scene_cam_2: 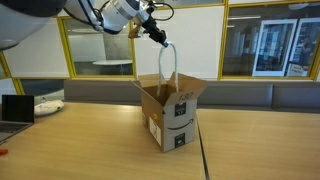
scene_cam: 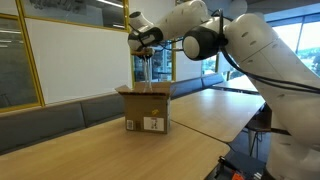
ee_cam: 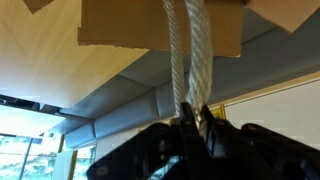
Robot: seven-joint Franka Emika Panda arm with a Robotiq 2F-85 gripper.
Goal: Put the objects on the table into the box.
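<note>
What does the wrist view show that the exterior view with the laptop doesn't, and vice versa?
Only the wrist view: a close look at the gripper pinching the white cord. Only the exterior view: the whole box with its printed side and a laptop. Both: the cord hanging from the shut gripper toward the box.

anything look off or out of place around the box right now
Nothing is spilled or damaged. The only unusual sight is the white cord, hanging as a loop from the shut gripper above the box and trailing down into its open top. The box stands upright, flaps open.
</note>
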